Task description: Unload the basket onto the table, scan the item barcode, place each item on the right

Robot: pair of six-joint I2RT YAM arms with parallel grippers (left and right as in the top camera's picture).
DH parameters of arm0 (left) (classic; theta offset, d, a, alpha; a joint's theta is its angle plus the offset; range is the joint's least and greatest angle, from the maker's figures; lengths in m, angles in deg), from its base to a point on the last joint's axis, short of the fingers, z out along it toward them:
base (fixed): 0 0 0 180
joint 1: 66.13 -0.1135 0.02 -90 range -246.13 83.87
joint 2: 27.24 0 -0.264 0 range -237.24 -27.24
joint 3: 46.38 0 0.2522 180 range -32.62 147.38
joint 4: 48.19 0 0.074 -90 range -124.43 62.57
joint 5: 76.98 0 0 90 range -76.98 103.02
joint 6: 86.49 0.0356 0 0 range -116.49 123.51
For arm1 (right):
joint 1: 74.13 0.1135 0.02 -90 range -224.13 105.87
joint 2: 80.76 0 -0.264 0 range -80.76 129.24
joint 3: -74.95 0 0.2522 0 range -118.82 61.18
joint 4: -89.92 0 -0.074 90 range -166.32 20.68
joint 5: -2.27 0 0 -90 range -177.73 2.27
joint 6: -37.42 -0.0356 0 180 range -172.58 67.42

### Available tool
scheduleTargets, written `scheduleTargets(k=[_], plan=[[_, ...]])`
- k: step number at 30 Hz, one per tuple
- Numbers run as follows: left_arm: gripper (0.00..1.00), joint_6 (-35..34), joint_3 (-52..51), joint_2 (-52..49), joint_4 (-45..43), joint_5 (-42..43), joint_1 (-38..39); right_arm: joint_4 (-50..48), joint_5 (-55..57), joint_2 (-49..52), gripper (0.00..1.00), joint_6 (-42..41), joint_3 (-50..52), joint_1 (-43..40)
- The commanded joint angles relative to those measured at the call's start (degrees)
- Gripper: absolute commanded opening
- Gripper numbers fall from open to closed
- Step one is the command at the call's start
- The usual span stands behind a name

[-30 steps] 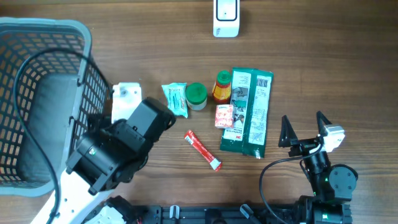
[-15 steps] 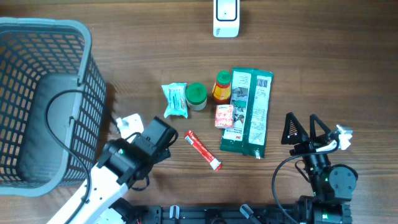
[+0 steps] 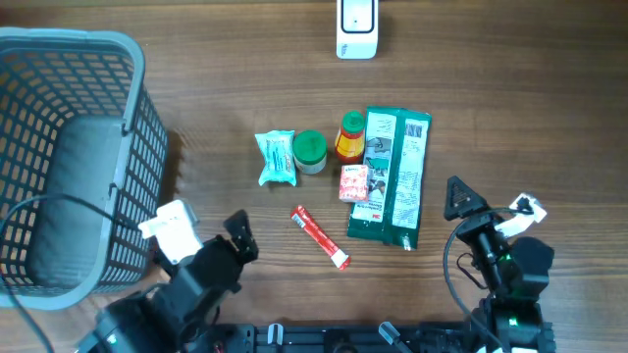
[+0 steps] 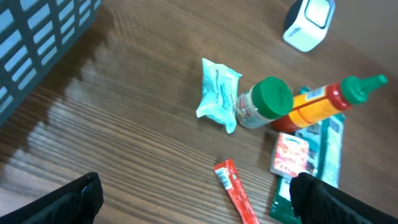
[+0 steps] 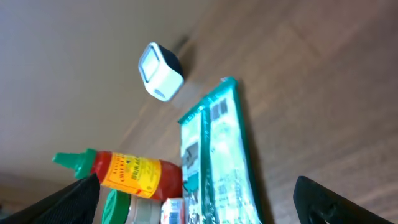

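Wooden worktop (image 3: 510, 98) carries green packet (image 3: 391, 176) and scanner (image 3: 356, 27), well apart; my jaws gape empty, nothing scanned yet.

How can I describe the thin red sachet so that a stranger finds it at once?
Start at the big grey basket on the left, then move right to the long green packet. The red sachet lies just left of that packet's near end, set diagonally. It alone is a thin flat strip, and it touches nothing else.
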Motion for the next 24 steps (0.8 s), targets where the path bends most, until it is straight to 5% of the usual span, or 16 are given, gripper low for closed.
scheduleTargets(k=[1,24], plan=[[1.0,2.1,-0.6,-3.6,-1.2,-3.6,0.4,-0.2,-0.9,4.3,1.0,-8.7,0.1,-0.1],[1.0,5.5,-0.6,-21.2,-1.9,0.5,0.5,-1.0,-10.0,8.2,1.0,-1.7,0.1,-0.1]])
